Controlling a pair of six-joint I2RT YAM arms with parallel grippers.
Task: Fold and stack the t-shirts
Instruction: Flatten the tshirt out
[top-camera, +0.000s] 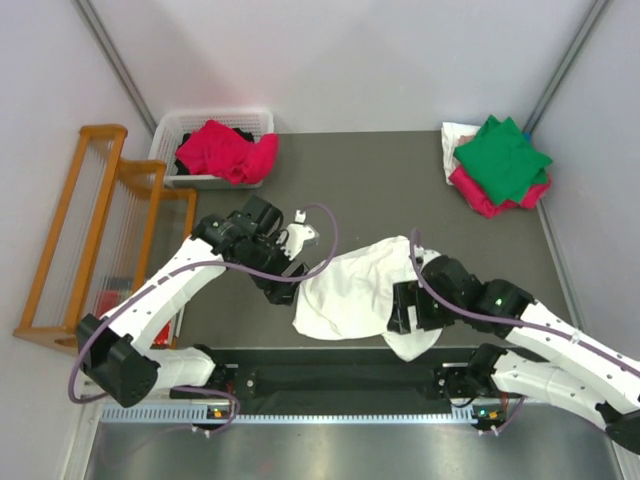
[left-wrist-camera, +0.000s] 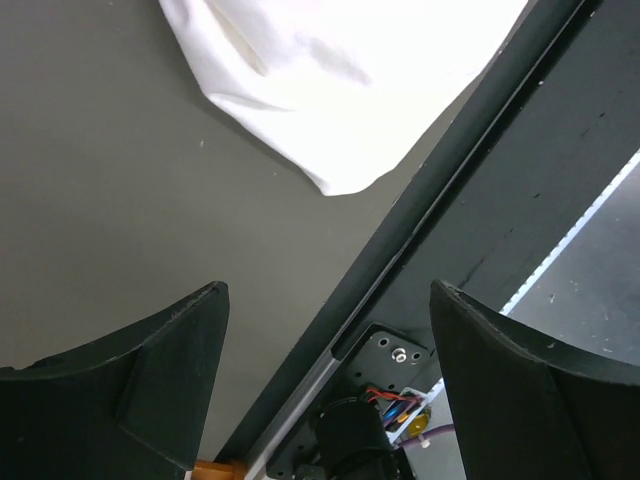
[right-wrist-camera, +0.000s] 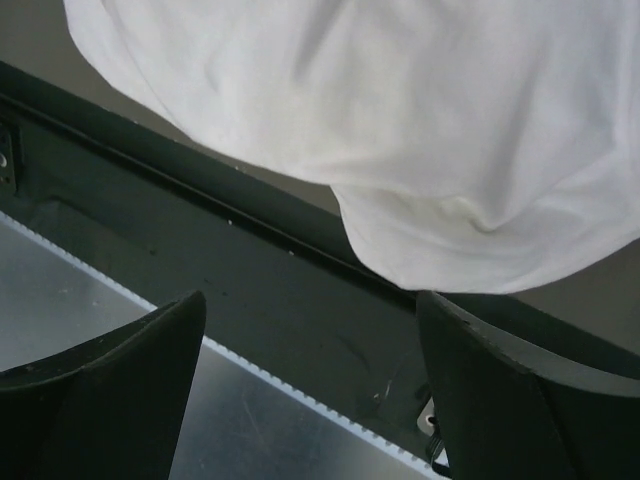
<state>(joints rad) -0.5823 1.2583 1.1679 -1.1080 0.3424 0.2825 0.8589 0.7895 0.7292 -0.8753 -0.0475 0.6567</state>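
Grippers both stood wide, empty: L gripper (left-wrist-camera: 328, 286) just left of white tee (top-camera: 350, 285), R gripper (right-wrist-camera: 310, 296) over its near edge.

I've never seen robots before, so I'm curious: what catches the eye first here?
A crumpled white t-shirt sprawls at the table's near edge, between the left tool and the right tool, both open and holding nothing. At the far right corner a green shirt tops a small stack. At the far left a crimson shirt is heaped in a white basket.
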